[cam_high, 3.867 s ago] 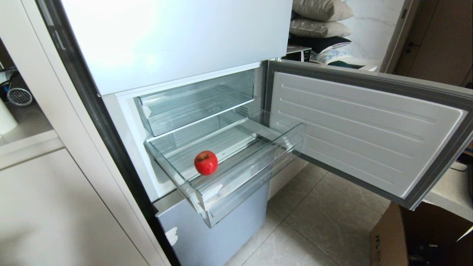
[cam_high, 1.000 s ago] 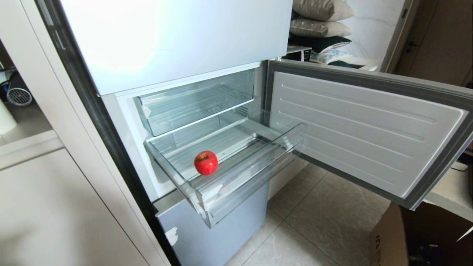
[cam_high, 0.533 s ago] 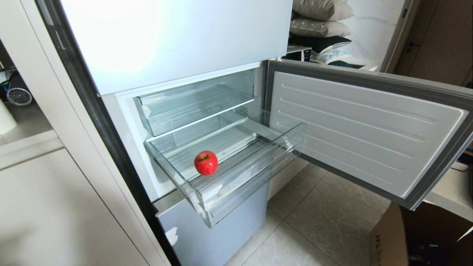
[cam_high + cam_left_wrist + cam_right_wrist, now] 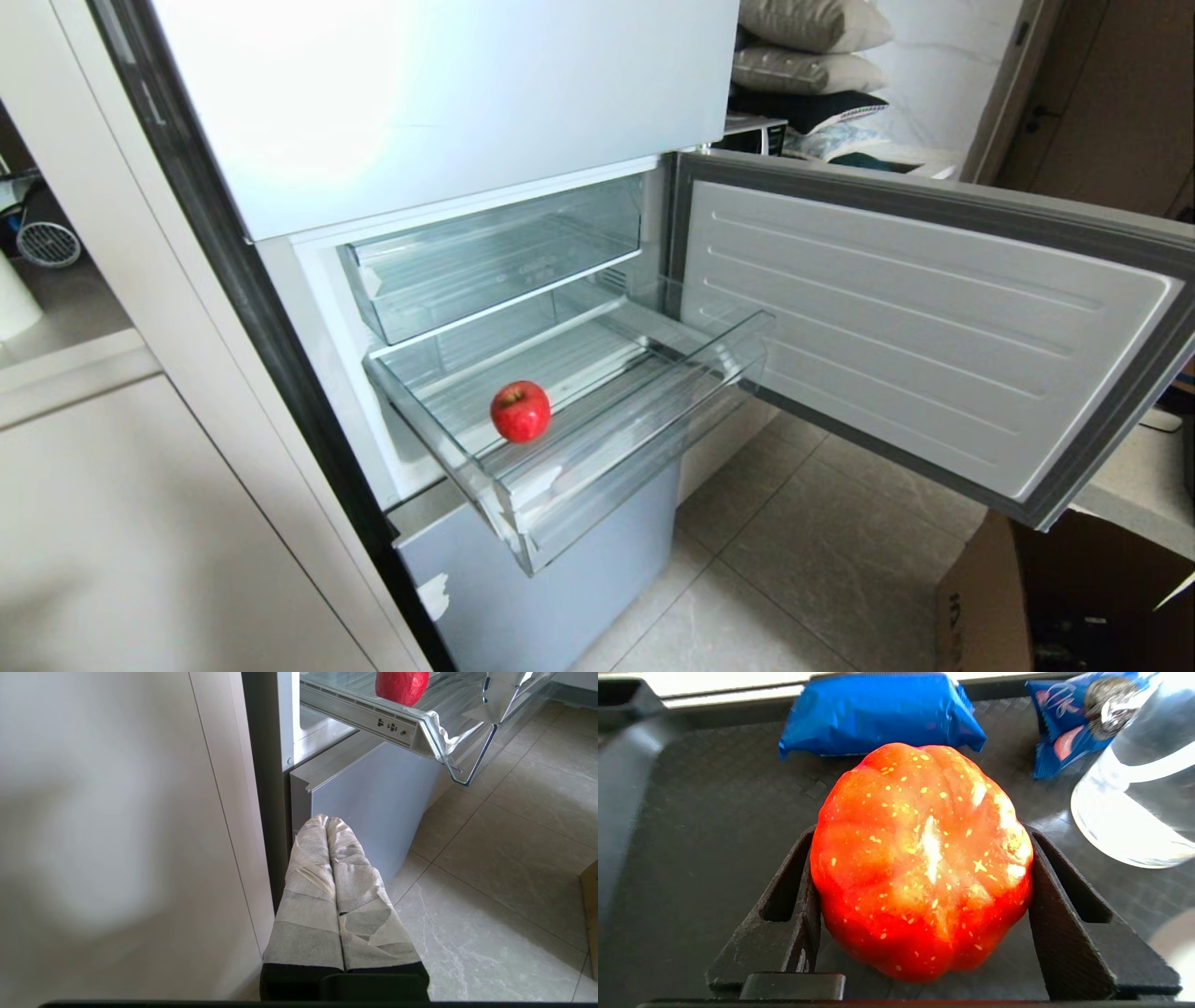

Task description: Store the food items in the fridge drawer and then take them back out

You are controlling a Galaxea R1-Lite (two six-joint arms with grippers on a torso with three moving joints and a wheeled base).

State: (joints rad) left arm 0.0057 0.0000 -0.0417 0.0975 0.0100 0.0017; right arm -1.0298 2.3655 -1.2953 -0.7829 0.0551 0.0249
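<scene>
right gripper (image 4: pixel 920 905): clamped on lumpy red-orange tomato (image 4: pixel 920 858) over black tray (image 4: pixel 714 812) | left gripper (image 4: pixel 327 823): fingers pressed together, empty | clear plastic fridge drawer (image 4: pixel 635 439): holds red apple (image 4: pixel 520 411)

Nothing visible has changed in the head view: the red fruit (image 4: pixel 521 411) lies at the same spot in the fridge drawer (image 4: pixel 644 434) (toward seven o'clock of its floor). The right gripper (image 4: pixel 920 835), clasping a lumpy red-orange piece (image 4: pixel 920 872), appears in no earlier view
</scene>
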